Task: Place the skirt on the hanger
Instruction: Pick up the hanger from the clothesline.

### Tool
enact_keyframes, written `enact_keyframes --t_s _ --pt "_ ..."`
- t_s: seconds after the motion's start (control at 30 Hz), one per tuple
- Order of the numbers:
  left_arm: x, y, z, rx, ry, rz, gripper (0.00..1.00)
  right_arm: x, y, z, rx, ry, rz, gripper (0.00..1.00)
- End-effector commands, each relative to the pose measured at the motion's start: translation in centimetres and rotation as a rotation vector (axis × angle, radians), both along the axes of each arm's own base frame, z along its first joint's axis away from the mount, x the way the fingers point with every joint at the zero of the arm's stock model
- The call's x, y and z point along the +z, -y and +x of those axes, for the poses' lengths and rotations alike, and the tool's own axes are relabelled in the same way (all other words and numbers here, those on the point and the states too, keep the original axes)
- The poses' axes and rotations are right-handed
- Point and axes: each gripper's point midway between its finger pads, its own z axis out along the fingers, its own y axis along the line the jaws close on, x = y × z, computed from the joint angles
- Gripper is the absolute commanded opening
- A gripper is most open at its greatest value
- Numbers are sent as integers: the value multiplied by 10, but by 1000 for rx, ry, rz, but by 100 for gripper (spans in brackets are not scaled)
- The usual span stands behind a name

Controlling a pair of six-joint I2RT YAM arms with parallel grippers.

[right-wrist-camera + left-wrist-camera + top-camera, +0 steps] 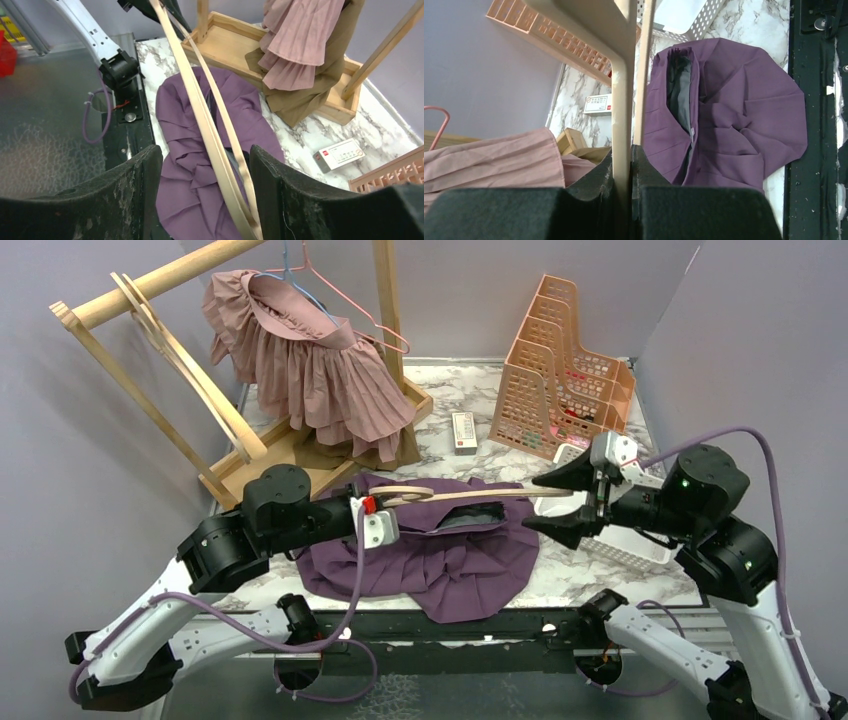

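A purple pleated skirt [440, 550] lies flat on the marble table near the front edge, its waistband open; it also shows in the left wrist view [734, 115] and the right wrist view [195, 150]. A wooden hanger [450, 496] is held level well above it. My left gripper [372, 512] is shut on the hanger's left end [621, 125]. My right gripper [555, 502] is open, its jaws standing on either side of the hanger's right end [210, 135] without closing on it.
A wooden rack [180, 360] at the back left carries a pink skirt [310, 370] on a blue wire hanger. Peach file holders [565, 370] stand at the back right, a small white box [463, 432] lies between, and a white perforated tray [620, 540] sits under my right gripper.
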Motion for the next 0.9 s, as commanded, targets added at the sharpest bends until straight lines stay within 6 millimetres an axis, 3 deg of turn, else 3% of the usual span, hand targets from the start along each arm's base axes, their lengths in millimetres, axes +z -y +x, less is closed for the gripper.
enact_keyframes --t_s 0.0,0.23,0.43,0.57,0.87 --pt "9 11 -3 -42 -12 -30 0 14 -6 16 -2 90 -21 69" --pt "-9 29 4 -15 -156 23 0 9 -39 63 55 151 -62 70" --pt "-27 40 7 -5 -252 73 0 0 -72 58 265 131 12 70" --pt "-32 46 5 -30 -272 89 0 -17 -84 64 333 102 6 67" --pt "-39 54 7 -51 -280 116 0 -44 -107 48 459 39 -7 48"
